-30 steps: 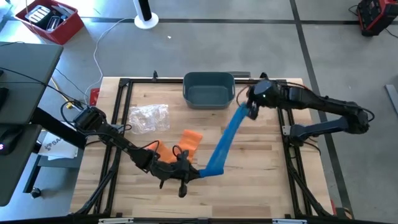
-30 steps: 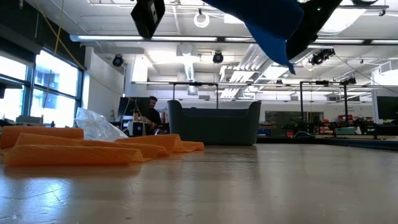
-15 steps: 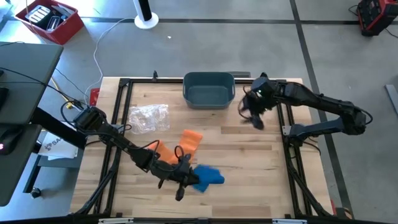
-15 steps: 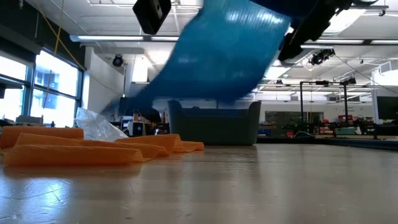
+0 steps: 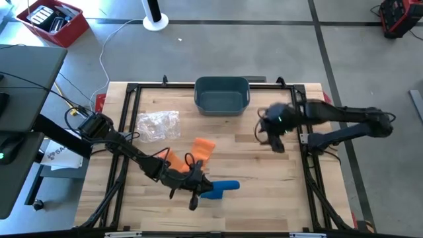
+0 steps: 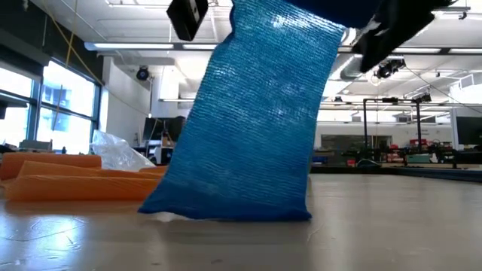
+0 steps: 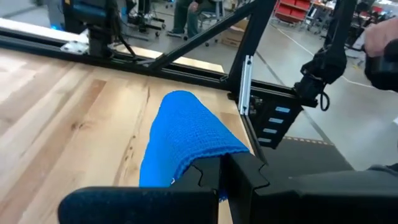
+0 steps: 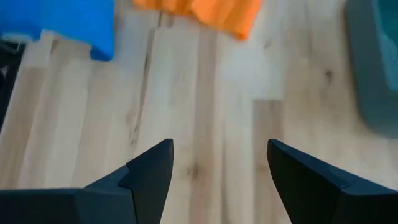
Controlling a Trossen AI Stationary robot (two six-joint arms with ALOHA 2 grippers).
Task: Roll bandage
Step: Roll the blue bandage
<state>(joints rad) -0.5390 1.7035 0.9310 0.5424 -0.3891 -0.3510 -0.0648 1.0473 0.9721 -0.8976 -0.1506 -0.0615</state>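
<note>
While the left gripper (image 5: 198,190) is raised near the table's front edge in the high view, its jaws are clamped together on one end of the blue bandage (image 5: 220,189), which hangs above the wood just to its right. An orange bandage (image 5: 201,149) lies just behind it, a crumpled plastic bag (image 5: 158,124) farther back on the left, and a grey bin (image 5: 221,94) at the back edge. The right gripper (image 5: 269,131) hangs over the right half of the table, well apart from the blue bandage, holding nothing.

From table height, the low view shows what the overhead one flattens: the blue bandage (image 6: 252,120) drapes down from above like a curtain, its lower edge resting on the table (image 6: 339,226).

Looking past the left wrist, the closed fingers (image 7: 233,174) pinch the bandage's near edge, the mesh (image 7: 183,140) held up above the boards beyond.

The right wrist view shows its fingers (image 8: 149,171) spread wide with bare wood between them; the blue and orange (image 8: 214,12) bandages lie far off.
</note>
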